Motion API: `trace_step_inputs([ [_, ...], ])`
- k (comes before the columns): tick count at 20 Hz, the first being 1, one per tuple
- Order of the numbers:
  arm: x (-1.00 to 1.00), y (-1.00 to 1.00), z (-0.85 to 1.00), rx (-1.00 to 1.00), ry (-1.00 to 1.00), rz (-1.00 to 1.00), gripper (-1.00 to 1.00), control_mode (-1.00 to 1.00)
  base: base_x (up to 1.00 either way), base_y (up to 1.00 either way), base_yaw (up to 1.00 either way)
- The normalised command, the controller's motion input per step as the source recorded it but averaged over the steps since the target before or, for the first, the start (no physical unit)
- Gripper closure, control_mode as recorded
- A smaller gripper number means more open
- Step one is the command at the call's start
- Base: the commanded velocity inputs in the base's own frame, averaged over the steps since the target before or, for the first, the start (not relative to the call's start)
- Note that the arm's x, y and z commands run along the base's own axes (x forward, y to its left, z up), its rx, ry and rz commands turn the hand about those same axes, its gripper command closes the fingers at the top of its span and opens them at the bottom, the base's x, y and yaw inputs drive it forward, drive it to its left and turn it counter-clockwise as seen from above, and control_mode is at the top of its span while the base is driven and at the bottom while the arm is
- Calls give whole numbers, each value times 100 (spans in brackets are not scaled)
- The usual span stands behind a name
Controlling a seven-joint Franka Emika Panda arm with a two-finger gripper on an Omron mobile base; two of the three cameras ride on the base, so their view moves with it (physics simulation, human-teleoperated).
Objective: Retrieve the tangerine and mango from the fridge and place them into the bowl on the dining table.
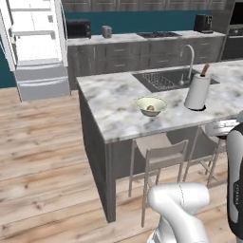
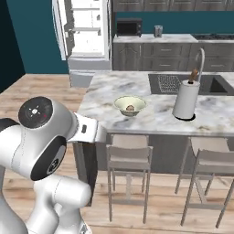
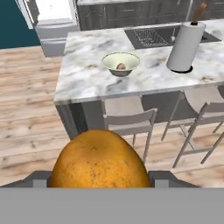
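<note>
Your bowl [image 3: 121, 64] on the dining table [image 3: 87, 78] holds one small brownish fruit [image 3: 120, 66]. Your gripper [image 3: 99, 181], well short of the table, has its fingers clamped on the mango [image 3: 99, 162].

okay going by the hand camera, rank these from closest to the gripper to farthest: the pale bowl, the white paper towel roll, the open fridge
1. Pale cream-green round bowl, on the marble top's near part, straight ahead.
2. White paper towel roll, upright, farther back and right.
3. Silver-grey fridge, doors open, across the wooden floor, upper left.
</note>
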Motion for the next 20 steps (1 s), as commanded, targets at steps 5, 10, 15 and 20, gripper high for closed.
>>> trace_step_inputs([
  [5,0,0,0,0,0,0,100,100,44,-64,-1],
  [10,0,0,0,0,0,0,100,100,83,-18,5],
  [15,0,0,0,0,0,0,100,100,100,8,24],
  [20,0,0,0,0,0,0,100,100,100,1,34],
])
